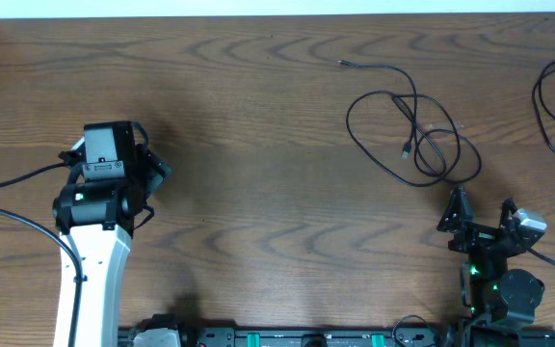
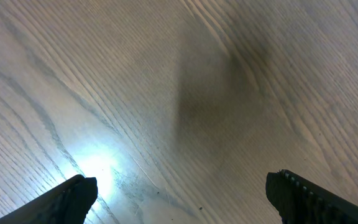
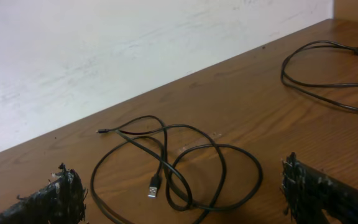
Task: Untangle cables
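Fingers ragged black, cables thin loops

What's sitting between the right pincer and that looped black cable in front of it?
Nothing visible. Only bare table lies between the open right pincer and the black cable looped just ahead of it, so the way to it looks clear.

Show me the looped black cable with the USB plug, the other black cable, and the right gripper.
Looped black cable [image 3: 153, 187]: right wrist view, USB plug.
Other black cable [image 3: 283, 70]: right wrist view, loop's left bend.
Right gripper [image 1: 483, 201]: overhead view, midway between open fingertips.
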Available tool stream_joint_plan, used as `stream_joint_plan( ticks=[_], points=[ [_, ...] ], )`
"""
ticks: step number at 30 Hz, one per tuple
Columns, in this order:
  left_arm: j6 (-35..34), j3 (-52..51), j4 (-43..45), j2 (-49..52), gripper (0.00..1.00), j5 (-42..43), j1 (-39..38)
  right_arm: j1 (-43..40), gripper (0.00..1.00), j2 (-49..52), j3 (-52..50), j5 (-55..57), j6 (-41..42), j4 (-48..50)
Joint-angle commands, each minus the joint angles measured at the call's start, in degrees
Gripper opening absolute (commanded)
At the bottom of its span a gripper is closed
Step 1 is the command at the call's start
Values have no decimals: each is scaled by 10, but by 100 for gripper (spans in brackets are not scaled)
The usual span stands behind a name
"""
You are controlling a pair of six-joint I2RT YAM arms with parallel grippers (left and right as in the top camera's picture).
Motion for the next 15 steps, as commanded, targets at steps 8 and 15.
stream_joint_plan(
  ticks=[8, 15],
  points=[
    [-5, 9, -2, 2, 94, -7, 1, 5, 99, 0, -4, 3, 7, 0],
    [-5, 9, -2, -25, 94, -7, 1, 5, 99, 0, -4, 3, 7, 0]
  ],
)
